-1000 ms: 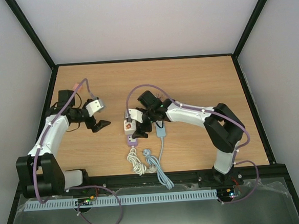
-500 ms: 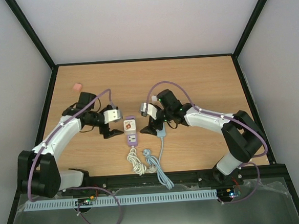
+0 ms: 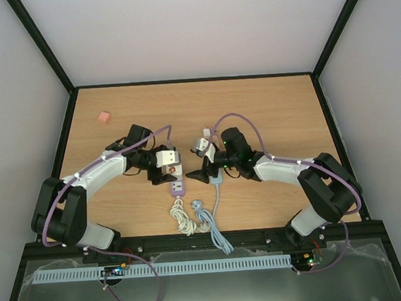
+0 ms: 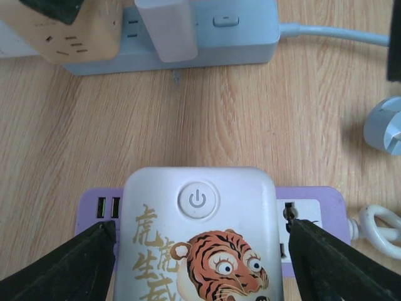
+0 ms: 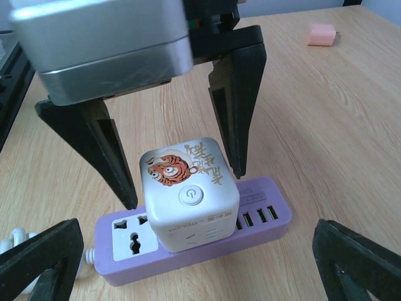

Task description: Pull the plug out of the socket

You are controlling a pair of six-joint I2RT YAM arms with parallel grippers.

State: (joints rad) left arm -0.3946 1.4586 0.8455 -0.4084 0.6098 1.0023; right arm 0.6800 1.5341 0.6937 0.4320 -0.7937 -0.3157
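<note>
A white cube plug (image 5: 188, 188) with a tiger picture and a power button sits plugged into the purple socket strip (image 5: 263, 216) lying flat on the table. My left gripper (image 4: 200, 223) hangs over the plug, open, one black finger (image 5: 235, 113) on each side of the cube with a narrow gap showing at both. From above, the plug (image 3: 174, 170) lies under the left wrist, with the strip (image 3: 177, 187) reaching toward me. My right gripper (image 5: 197, 226) stands wide open just right of the strip, facing it, holding nothing.
A pale blue power strip (image 4: 244, 31) with a white adapter (image 4: 169, 25) and a cream one (image 4: 69, 31) lies beside the purple one. A coiled white cable (image 3: 183, 218) and a loose grey plug (image 3: 199, 207) lie near the front edge. A small pink block (image 3: 103, 117) sits far left.
My left arm has swung right and come down over the plug, its jaws narrowing around it. My right gripper has backed off the strip to its right side.
</note>
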